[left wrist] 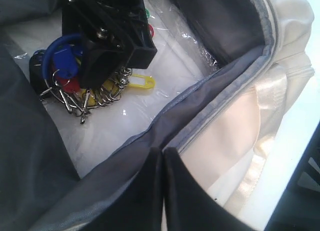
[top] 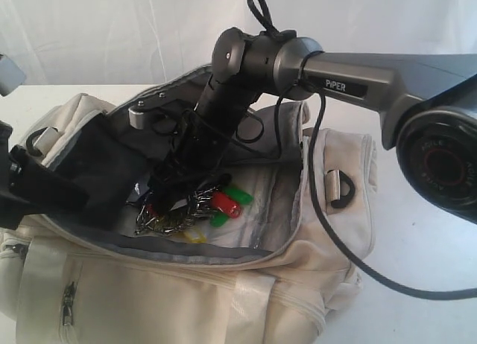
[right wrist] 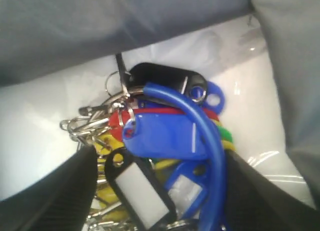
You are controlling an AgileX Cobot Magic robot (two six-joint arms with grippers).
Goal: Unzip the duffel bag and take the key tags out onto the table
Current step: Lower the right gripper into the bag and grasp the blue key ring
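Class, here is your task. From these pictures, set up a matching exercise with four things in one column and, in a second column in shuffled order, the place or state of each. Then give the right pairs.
Column one:
1. duffel bag
2. key tags
3. left gripper
4. right gripper

Column two:
A. jaws apart, lowered over the key tags
B. unzipped, top gaping open
C. pinched shut on the duffel bag's grey edge
D. lying inside the duffel bag

Pairs: 1-B, 2-D, 3-C, 4-A
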